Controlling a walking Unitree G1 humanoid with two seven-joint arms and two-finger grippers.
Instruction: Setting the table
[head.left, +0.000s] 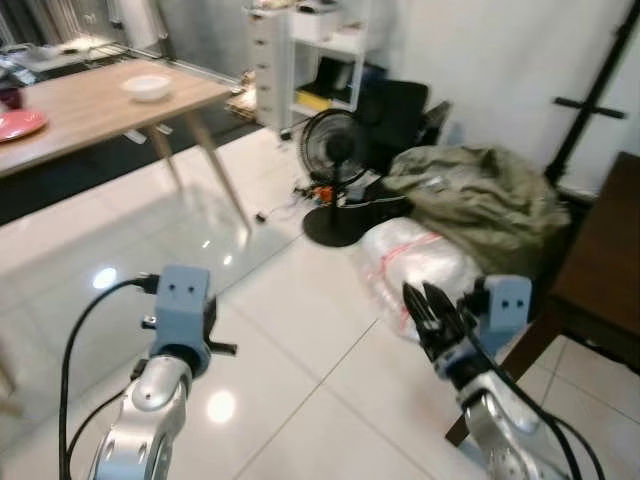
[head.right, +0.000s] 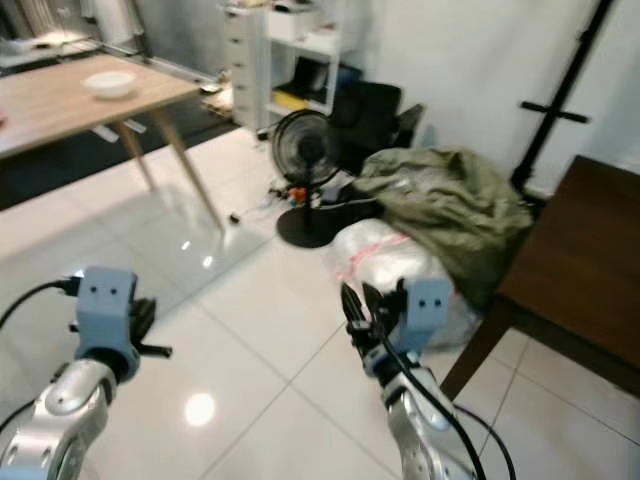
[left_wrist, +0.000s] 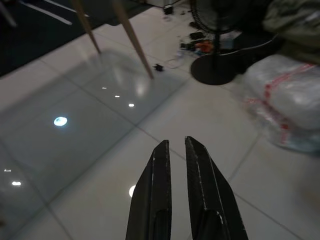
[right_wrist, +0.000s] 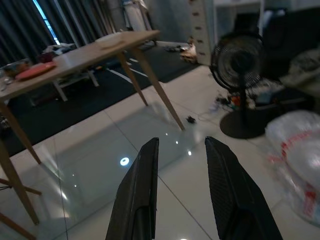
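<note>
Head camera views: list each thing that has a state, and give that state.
White bowl: upright on the wooden table, looks empty.
Red plate: flat on the same table.
Fan: standing upright on the floor.
Left gripper: fingers nearly together, holding nothing.
Right gripper: fingers apart, holding nothing.

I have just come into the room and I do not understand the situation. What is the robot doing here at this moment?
The robot stands on the white tiled floor, some way from the wooden table, and holds nothing. Its left gripper has its fingers nearly together; its right gripper is open, and both are raised over bare floor. On the table stand a white bowl and a red plate. Ahead, a black fan, a green bag and a clear plastic bag are on the floor. A dark table is on its right.
</note>
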